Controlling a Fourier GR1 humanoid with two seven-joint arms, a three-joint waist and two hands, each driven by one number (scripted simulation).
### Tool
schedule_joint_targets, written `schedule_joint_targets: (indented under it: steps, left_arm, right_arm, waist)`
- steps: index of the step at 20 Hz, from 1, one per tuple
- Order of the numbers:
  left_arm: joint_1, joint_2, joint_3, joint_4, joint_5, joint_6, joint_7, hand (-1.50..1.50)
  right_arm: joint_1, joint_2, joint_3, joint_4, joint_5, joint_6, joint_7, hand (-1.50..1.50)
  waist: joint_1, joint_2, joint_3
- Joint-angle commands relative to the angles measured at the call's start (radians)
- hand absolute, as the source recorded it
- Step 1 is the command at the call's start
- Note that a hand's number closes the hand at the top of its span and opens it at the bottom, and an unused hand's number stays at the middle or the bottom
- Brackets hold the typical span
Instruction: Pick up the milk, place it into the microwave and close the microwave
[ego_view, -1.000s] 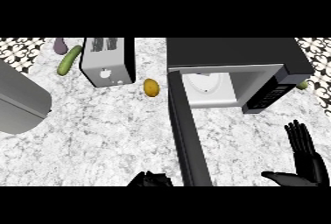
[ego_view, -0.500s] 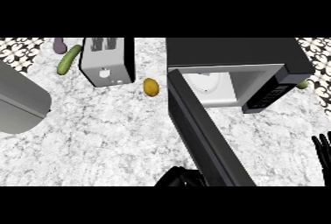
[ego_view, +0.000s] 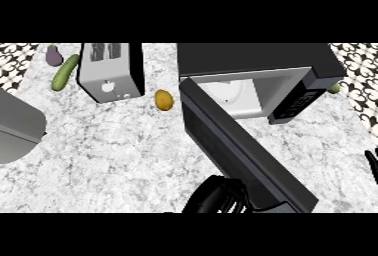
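Observation:
The microwave (ego_view: 251, 59) stands at the back right of the counter, and its dark door (ego_view: 244, 150) swings out diagonally toward me, partly open. Inside the cavity I see the white floor and round turntable, free of both hands. My left hand (ego_view: 215, 196) is at the lower edge, its fingers lying against the door's outer face near its free end. At the right edge, only the fingertips of my right hand (ego_view: 371, 161) show, pointing up and touching nothing.
A silver toaster (ego_view: 111, 75) stands at the back left, with a cucumber (ego_view: 65, 72) and an eggplant (ego_view: 53, 55) beside it. A yellow fruit (ego_view: 164, 100) lies left of the door's hinge. A grey object (ego_view: 15, 127) fills the left edge. A green item (ego_view: 336, 88) peeks from behind the microwave.
The door has swung from pointing straight at me toward the right, partly closing. My left hand has come up and right with it. My right hand has slid out to the right edge.

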Motion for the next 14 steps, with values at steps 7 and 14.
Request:
schedule_joint_targets:
  steps: [7,14]
  left_arm:
    - [-0.196,-0.009,0.036,0.055,0.174,0.16,0.016,1.5]
    - [-0.277,-0.009,0.137,0.051,0.282,0.242,-0.124,-1.5]
  right_arm:
    - [0.008,-0.062,0.017,-0.14,-0.08,0.073,0.061,-1.5]
    - [-0.022,-0.07,0.013,-0.175,-0.136,0.076,0.08,-1.5]
  waist:
    - [-0.099,0.018,-0.004]
    - [-0.151,0.04,-0.005]
